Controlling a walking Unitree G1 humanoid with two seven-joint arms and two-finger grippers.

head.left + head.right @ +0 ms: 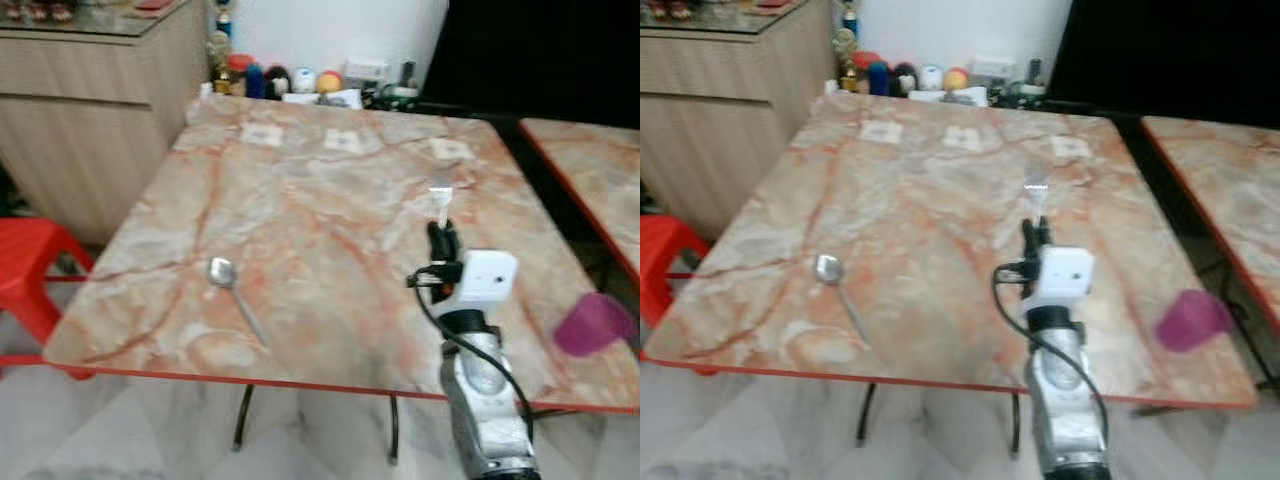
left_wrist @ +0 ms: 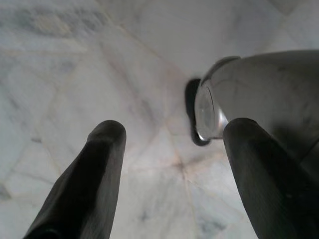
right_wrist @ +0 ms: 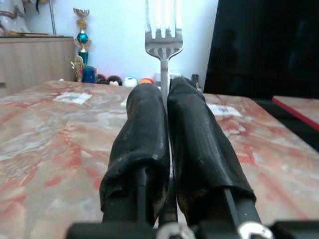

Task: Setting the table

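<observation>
My right gripper (image 1: 443, 236) reaches out over the right half of the marble table (image 1: 300, 200) and is shut on a metal fork (image 3: 163, 30). The fork's tines stick out past the fingertips, pointing toward the far edge. The black fingers (image 3: 144, 129) clamp the handle between them. A metal spoon (image 1: 235, 295) lies flat near the front left of the table, well to the left of the gripper. My left gripper (image 2: 172, 149) hangs beside my body over the pale floor with its fingers apart and nothing between them.
A purple cup (image 1: 592, 324) sits at the table's front right corner. Small toys and bottles (image 1: 270, 80) line the far edge. A red stool (image 1: 30, 270) stands to the left, a wooden cabinet (image 1: 90, 100) behind it, and a second table (image 1: 590, 170) on the right.
</observation>
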